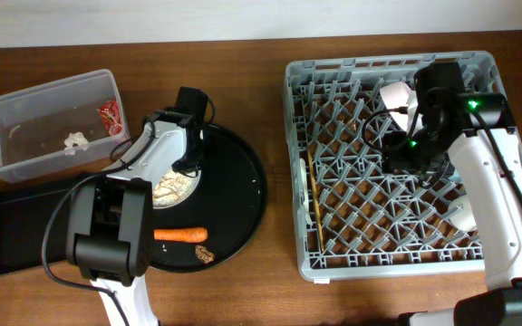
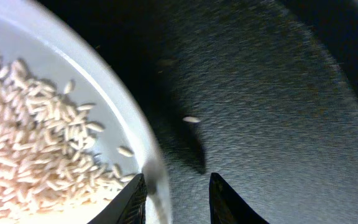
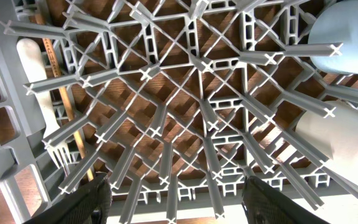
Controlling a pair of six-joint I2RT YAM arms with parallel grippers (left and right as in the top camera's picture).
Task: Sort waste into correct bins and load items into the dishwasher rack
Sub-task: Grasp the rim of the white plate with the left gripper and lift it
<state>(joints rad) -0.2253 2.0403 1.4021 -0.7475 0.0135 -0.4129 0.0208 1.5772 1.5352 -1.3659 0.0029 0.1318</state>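
The left fingers [image 2: 134,202] stand parted astride the smooth rim of the round white plate [image 2: 86,65], gripping nothing: one inside by the beige rice grains [image 2: 30,143], one on the matte, grainy round black tray [image 2: 278,112]. The right fingers [image 3: 92,202] hang spread and empty over the grey plastic lattice rack [image 3: 185,93] at the table's right edge

Evenly lit overhead, dim left wrist view, white plate [image 2: 55,37] blurred at rim
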